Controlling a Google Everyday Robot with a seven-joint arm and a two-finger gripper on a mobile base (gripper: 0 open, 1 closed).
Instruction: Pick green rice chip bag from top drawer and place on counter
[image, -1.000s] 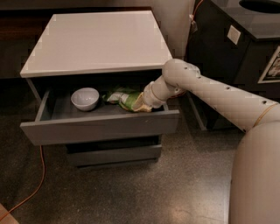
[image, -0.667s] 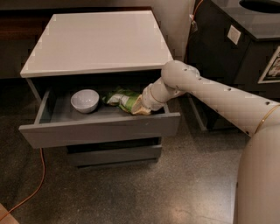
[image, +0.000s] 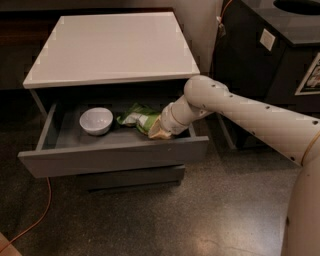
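Gripper (image: 153, 131) seemingly touches crinkled green bag (image: 135, 116) inside shallow grey drawer (image: 115, 156).

The top drawer (image: 117, 159) stood pulled well out from beneath the counter (image: 112, 47). Its flat, dark grey front had no handle, and its shallow grey interior lay exposed. The counter was a smooth, glossy white square slab directly above the drawer opening. The green rice chip bag (image: 136, 118) lay crumpled on the drawer floor, right of centre, green with pale patches. The tool (image: 156, 131) sat low inside the drawer at the bag's right end, against it.
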